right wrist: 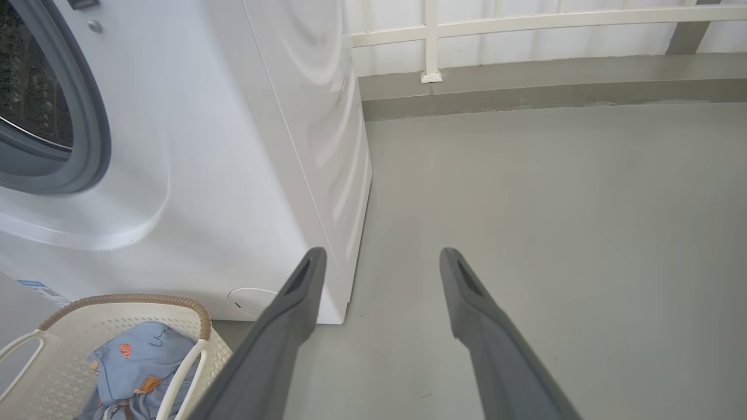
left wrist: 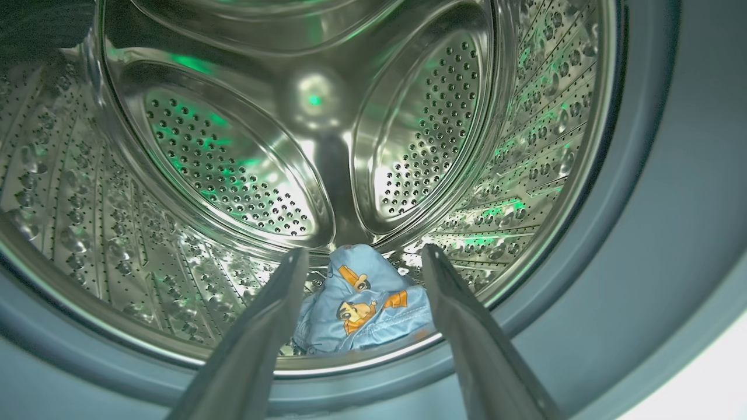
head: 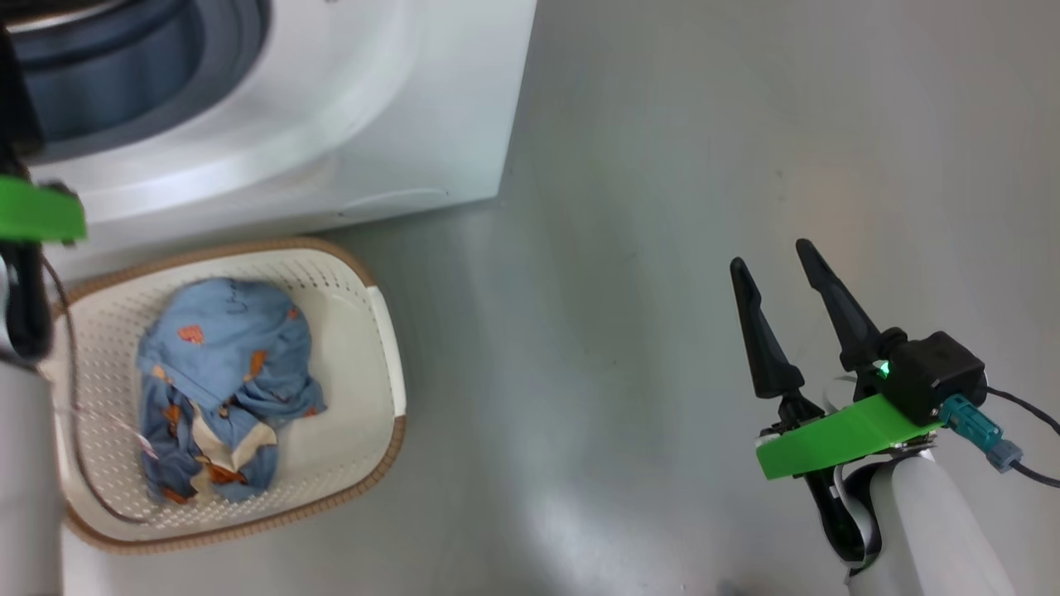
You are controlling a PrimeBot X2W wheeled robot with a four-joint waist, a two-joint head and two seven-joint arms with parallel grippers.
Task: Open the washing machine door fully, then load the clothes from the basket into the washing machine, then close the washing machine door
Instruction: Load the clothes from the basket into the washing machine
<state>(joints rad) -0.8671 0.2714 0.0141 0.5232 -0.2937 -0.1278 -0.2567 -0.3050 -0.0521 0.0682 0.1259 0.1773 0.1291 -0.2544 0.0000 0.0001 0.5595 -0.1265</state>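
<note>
Clothes (head: pixel 224 372) in the basket (head: pixel 364 273): likely soft, light and floppy, so pinch the raised crumpled top; left gripper (left wrist: pixel 365 252) and right gripper (head: pixel 770 254) gaping, empty.

Laundry area: washing machine (head: pixel 348 124), clothes basket (head: pixel 364 348), bare floor (head: pixel 662 248).

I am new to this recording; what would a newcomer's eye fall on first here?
Most striking is the shiny steel drum in the left wrist view, a blue bear-print garment lying at its bottom beyond the open left gripper. In the head view, a cream basket on the floor before the washing machine holds more blue clothes. The open right gripper hovers over grey floor, empty.
</note>
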